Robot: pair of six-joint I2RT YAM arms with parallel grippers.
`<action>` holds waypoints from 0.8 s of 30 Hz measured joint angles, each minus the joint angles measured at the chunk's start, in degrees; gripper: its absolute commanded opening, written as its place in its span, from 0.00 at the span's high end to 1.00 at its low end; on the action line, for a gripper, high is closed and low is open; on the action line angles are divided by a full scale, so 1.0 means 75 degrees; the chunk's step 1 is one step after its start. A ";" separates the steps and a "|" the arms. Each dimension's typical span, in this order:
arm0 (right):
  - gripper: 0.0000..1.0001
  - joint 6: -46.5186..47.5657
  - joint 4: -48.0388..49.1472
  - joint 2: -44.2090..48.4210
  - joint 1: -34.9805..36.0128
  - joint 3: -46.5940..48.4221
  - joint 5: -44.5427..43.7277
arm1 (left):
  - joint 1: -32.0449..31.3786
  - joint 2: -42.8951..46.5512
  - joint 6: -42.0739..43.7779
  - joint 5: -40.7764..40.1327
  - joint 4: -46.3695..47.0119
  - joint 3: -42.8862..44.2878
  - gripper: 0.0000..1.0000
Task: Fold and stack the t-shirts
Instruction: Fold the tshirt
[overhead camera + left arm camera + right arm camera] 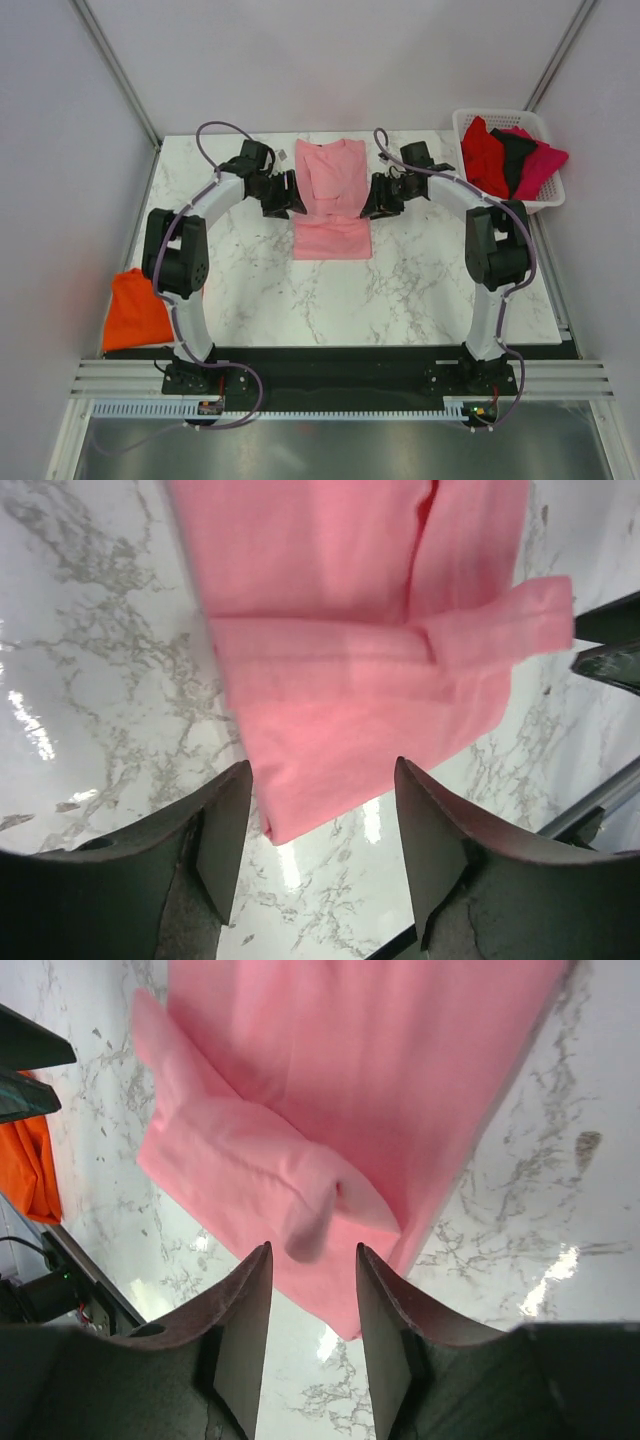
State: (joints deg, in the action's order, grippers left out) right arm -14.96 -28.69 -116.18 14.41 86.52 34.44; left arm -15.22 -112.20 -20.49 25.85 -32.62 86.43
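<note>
The light pink t-shirt (333, 198) lies partly folded on the marble table, sleeves turned in, its lower part doubled over. It fills the left wrist view (360, 650) and the right wrist view (330, 1110). My left gripper (290, 195) hangs open and empty just above the shirt's left edge (320, 825). My right gripper (377, 198) is open and empty at the shirt's right edge (313, 1295). The bright orange t-shirt (135, 308) lies on the table's front left corner. Red, black and magenta shirts (510, 158) lie in a basket.
A white plastic basket (545, 201) stands at the table's back right corner. The marble table (400, 290) ends at a black front rail by the arm bases. White walls stand on three sides.
</note>
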 measured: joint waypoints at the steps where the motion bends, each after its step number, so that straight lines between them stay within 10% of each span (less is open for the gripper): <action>1: 0.52 0.0017 -0.0003 0.0041 -0.0044 -0.0003 -0.0023 | 0.0006 0.0026 0.0009 -0.0114 -0.0044 0.0009 0.33; 13: 0.48 -0.0393 -0.0055 0.1457 -0.0443 -0.3226 0.0592 | 0.0055 0.1807 -0.0009 0.0082 -0.0204 -0.2798 0.27; 24: 0.49 -0.1183 0.0755 0.0743 -0.0408 -0.3150 0.1096 | 0.0055 0.0833 -0.0035 0.0720 -0.0067 -0.2664 0.30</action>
State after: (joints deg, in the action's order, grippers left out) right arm -23.83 -23.03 -110.61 11.35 62.89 42.65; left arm -14.81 -105.95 -20.75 31.24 -33.12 66.46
